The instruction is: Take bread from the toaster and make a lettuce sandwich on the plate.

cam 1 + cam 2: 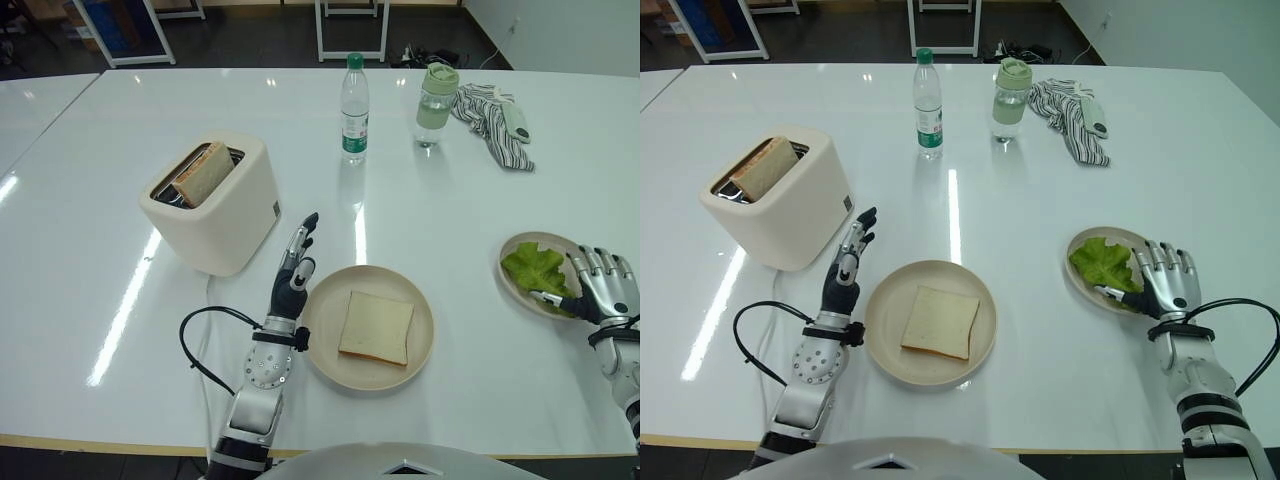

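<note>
I see left robot hand [293, 275] wide by plate [330, 350] | right robot hand [1168, 285] wide at lettuce [1100, 262] | bottle [354, 110], cloth [490, 115] near tabletop's far edge

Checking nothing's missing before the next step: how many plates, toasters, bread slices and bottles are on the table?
Plates: 2, large plate, small plate
Toasters: 1, toaster
Bread slices: 2, plated slice, slice in slot
Bottles: 2, water bottle, green-lidded bottle
Total: 7
</note>
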Available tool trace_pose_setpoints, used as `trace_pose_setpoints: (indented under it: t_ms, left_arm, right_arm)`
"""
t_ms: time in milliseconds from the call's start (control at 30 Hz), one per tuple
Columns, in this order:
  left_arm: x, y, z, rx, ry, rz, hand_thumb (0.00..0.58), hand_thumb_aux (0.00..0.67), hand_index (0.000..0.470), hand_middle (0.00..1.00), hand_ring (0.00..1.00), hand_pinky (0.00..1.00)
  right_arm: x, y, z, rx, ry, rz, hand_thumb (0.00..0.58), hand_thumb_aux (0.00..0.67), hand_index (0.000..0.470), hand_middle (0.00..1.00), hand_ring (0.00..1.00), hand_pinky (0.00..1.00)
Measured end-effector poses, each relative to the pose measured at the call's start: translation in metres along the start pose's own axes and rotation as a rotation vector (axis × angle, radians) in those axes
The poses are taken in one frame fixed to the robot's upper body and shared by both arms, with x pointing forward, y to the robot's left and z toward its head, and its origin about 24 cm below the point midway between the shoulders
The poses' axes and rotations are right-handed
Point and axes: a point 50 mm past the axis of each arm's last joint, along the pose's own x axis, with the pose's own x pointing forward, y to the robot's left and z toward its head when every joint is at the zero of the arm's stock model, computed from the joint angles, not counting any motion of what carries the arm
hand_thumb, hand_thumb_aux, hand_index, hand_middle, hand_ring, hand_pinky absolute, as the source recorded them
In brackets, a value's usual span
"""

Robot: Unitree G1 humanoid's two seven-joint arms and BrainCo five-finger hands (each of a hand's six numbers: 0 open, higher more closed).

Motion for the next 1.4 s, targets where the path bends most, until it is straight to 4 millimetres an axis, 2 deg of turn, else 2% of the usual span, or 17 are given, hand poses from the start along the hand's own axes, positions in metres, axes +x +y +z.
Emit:
trace_pose_setpoints:
  t_ms: [67,100,167,233,267,333,800,933,1000,1067,1133,1200,1267,1400]
  left_arm:
    - [0.000,0.000,0.000,0.006,0.001,-0.006,0.000,0.000,0.000,0.00,0.00,0.00]
    - [0.000,-0.001,0.000,0.007,0.001,-0.009,0.000,0.000,0.000,0.00,0.00,0.00]
    - [0.001,-0.001,0.000,0.008,0.000,-0.012,0.000,0.000,0.000,0.00,0.00,0.00]
    - [0.001,0.000,0.000,0.011,-0.001,-0.010,0.000,0.000,0.000,0.00,0.00,0.00]
    - [0.001,0.001,-0.001,0.012,-0.001,-0.009,0.000,0.000,0.000,0.00,0.00,0.00]
    - [0.001,0.002,-0.001,0.021,0.001,-0.008,0.000,0.000,0.000,0.00,0.00,0.00]
    - [-0.001,0.000,-0.005,0.045,0.013,-0.010,0.000,0.000,0.000,0.00,0.00,0.00]
    - [-0.003,0.001,-0.006,0.045,0.016,-0.006,0.000,0.000,0.000,0.00,0.00,0.00]
    - [-0.003,0.001,-0.007,0.046,0.019,-0.002,0.000,0.000,0.000,0.00,0.00,0.00]
    - [-0.003,0.002,-0.007,0.044,0.018,0.005,0.000,0.000,0.000,0.00,0.00,0.00]
    - [-0.003,0.002,-0.009,0.033,0.024,0.011,0.000,0.000,0.000,0.00,0.00,0.00]
    - [-0.004,0.001,-0.011,0.024,0.036,0.010,0.000,0.000,0.000,0.00,0.00,0.00]
    - [-0.004,0.001,-0.013,0.021,0.042,0.010,0.000,0.000,0.000,0.00,0.00,0.00]
    - [-0.001,0.002,-0.014,0.003,0.042,0.004,0.000,0.000,0.000,0.00,0.00,0.00]
  right_arm:
    - [0.001,0.002,0.001,-0.007,-0.007,0.010,0.172,0.108,0.076,0.00,0.00,0.00]
    - [0.002,0.002,0.002,-0.012,-0.015,0.018,0.436,0.336,0.236,0.00,0.00,0.00]
    - [0.003,0.003,0.004,-0.009,-0.021,0.024,0.484,0.397,0.278,0.00,0.00,0.00]
    - [0.006,0.001,0.007,-0.004,-0.033,0.012,0.563,0.554,0.389,0.00,0.00,0.00]
    - [0.007,0.001,0.008,-0.005,-0.038,0.011,0.577,0.620,0.435,0.00,0.00,0.00]
    - [0.007,0.000,0.008,0.003,-0.036,0.011,0.580,0.670,0.470,0.00,0.00,0.00]
    - [0.009,-0.005,0.008,0.016,-0.044,0.003,0.580,0.670,0.470,0.00,0.00,0.00]
    - [0.010,-0.027,0.010,0.042,-0.064,-0.116,0.580,0.670,0.470,0.00,0.00,0.00]
    - [0.010,-0.044,0.017,0.067,-0.090,-0.196,0.580,0.670,0.470,0.00,0.00,0.00]
    - [0.009,-0.072,0.034,0.099,-0.158,-0.315,0.580,0.670,0.470,0.00,0.00,0.00]
    - [0.005,-0.099,0.059,0.136,-0.255,-0.433,0.580,0.670,0.470,0.00,0.00,0.00]
    - [-0.002,-0.116,0.089,0.185,-0.350,-0.510,0.580,0.670,0.470,0.00,0.00,0.00]
    - [-0.012,-0.121,0.122,0.245,-0.453,-0.521,0.580,0.670,0.470,0.00,0.00,0.00]
    - [-0.024,-0.126,0.172,0.323,-0.593,-0.517,0.580,0.670,0.470,0.00,0.00,0.00]
